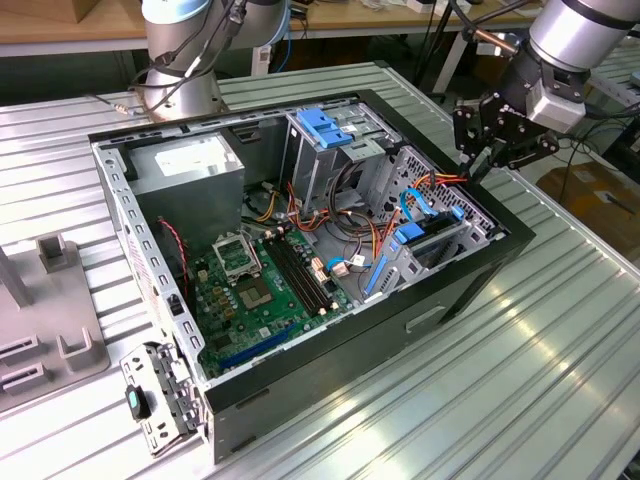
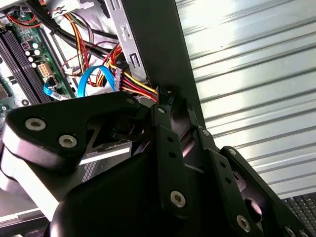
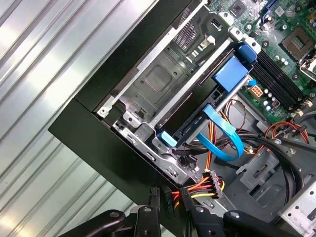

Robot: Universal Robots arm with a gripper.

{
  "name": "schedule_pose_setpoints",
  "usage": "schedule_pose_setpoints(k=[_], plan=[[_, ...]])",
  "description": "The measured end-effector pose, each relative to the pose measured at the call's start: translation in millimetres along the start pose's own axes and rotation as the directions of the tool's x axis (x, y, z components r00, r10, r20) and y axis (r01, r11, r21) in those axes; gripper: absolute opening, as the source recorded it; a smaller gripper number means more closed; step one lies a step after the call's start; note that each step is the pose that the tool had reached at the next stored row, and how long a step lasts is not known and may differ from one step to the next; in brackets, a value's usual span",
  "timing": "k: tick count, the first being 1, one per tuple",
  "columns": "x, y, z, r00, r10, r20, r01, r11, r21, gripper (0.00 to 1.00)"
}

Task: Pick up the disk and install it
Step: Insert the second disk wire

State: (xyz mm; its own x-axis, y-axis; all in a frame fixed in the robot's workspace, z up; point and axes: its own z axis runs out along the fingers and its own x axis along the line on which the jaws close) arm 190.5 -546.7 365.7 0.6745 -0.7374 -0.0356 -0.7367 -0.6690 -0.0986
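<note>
While part open around a black power plug (image 3: 170,196), black angular pincer (image 3: 173,207) beside ribbed metal table (image 1: 560,330).

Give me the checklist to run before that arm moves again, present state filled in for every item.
1. Disk in the lower drive cage: ok, its blue carrier lies in the bay.
2. Disk pushed fully home: cannot tell.
3. Claw apart from the disk: ok, it hangs at the computer case rim.
4. Red and yellow power wires out of the claw's way: not ok, they run right beside it.
5. Blue data cable plugged in: cannot tell.
</note>
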Motion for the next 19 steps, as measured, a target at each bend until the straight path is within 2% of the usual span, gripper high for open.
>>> schedule_pose_setpoints(k=[4, 8, 10, 11, 19], plan=[[0.0, -1.3, 0.2, 1.0, -0.004, 0.0005, 0.004, 1.0, -0.0001, 0.3], [0.4, -2.4, 0.6, 0.9991, -0.043, 0.0043, 0.043, 0.9991, -0.0015, 0.3], [0.3, -2.7, 0.8, 0.9966, -0.082, 0.0082, 0.082, 0.9966, -0.0026, 0.3], [0.3, -2.7, 0.8, 0.9959, -0.09, 0.0088, 0.09, 0.996, -0.0029, 0.3], [1.2, -3.9, 0.8, 0.9959, -0.09, 0.0081, 0.09, 0.9959, -0.004, 0.3]])
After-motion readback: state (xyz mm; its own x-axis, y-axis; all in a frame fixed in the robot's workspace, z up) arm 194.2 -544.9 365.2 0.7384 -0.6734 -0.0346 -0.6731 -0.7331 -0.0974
